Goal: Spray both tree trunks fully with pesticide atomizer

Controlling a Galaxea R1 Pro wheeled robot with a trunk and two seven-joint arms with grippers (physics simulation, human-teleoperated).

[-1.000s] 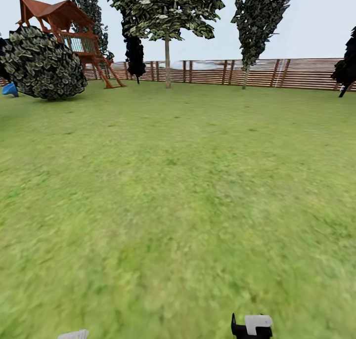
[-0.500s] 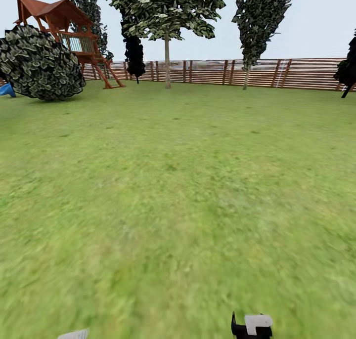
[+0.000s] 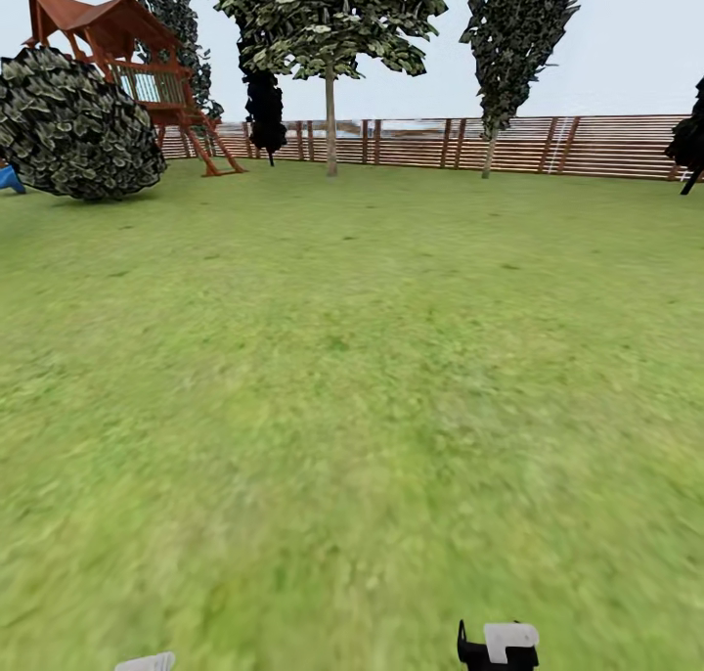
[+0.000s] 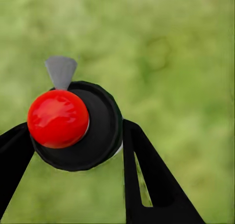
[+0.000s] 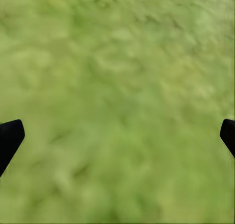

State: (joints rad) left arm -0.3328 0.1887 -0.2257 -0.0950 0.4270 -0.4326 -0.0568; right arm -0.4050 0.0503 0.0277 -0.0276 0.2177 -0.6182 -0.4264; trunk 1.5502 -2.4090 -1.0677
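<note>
two black fingers (image 4: 147, 180) of the left gripper (image 4: 73, 150) press against the sides of the pesticide atomizer (image 4: 78, 123), a round black-bodied bottle seen from above with a glossy red dome cap and a small grey fan-shaped nozzle pointing away from the wrist. the fingers are flat, matte, tapering wedges, one with a slot cut through it, and the bottle sits clamped between them, lifted over blurred green grass. in the right wrist view the right gripper (image 5: 117, 136) stands wide apart, only its two dark fingertips (image 5: 10, 138) showing at opposite edges of the frame with soft mottled lawn between them and nothing held.

from the head view a black and white part of the right arm (image 3: 499, 645) pokes up at the lower edge, and a pale grey sliver of the left arm (image 3: 145, 662) shows at the lower left. beyond them the floor (image 3: 352, 407) spreads out as a wide, smeary green lawn. at its far side runs a brown horizontal-slat wooden fence (image 3: 548, 145). two thin-trunked trees (image 3: 330, 74) with blocky speckled foliage stand before it, the other (image 3: 508, 55) narrower and cone-shaped. a big round dark leafy bush (image 3: 76, 125) sits at the far left, with a red-brown wooden playhouse (image 3: 127, 55) on angled legs behind it.
</note>
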